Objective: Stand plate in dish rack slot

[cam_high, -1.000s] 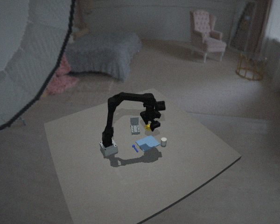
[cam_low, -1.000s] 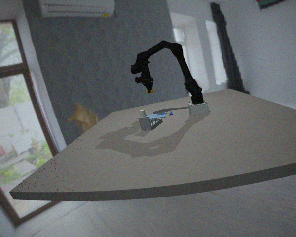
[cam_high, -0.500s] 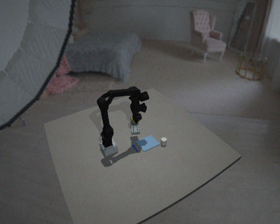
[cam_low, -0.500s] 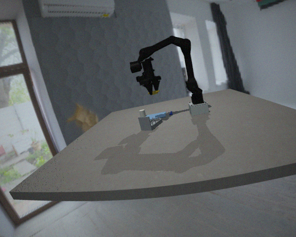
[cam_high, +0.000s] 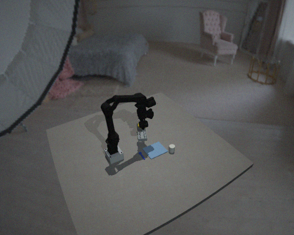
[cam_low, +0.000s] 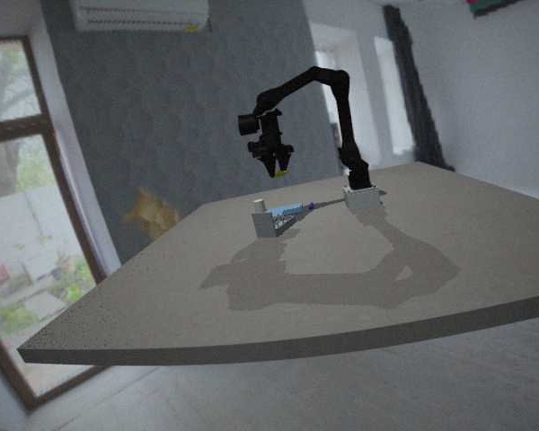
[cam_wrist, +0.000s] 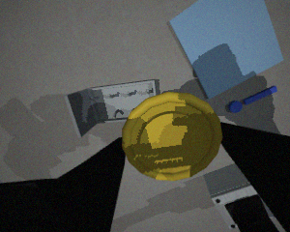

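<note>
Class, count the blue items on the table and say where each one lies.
2. The light blue mat lies flat beside the white cup; the small dark blue spoon lies just off the mat's edge, nearer the arm's base.

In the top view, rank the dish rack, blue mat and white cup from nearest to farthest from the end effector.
From the end effector, shut on the yellow plate:
1. Dish rack, just below it.
2. Blue mat, lower right.
3. White cup, farthest right.
</note>
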Robot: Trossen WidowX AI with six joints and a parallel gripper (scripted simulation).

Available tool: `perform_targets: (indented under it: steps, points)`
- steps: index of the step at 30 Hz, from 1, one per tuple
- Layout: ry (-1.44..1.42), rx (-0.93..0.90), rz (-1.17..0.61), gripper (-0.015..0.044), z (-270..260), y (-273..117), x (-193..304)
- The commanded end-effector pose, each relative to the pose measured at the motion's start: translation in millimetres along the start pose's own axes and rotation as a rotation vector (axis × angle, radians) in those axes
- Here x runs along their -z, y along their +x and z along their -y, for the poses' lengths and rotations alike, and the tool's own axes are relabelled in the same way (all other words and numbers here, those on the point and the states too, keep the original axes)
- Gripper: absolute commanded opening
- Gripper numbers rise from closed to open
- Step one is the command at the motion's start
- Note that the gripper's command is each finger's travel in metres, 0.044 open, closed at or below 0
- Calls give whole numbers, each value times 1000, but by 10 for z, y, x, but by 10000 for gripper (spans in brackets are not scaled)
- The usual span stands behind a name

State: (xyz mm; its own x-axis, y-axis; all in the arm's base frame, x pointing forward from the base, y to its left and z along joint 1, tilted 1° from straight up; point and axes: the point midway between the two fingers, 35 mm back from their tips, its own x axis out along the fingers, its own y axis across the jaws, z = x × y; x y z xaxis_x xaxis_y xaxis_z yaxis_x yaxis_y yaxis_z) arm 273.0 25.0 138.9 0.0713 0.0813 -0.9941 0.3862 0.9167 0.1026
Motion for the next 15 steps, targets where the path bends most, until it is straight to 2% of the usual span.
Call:
perform_targets:
  steps: [1, 15]
  points:
    - [-37, -69, -7, 0, -59, 175, -81]
    - [-213, -345, 57, 0, -233, 658, -350]
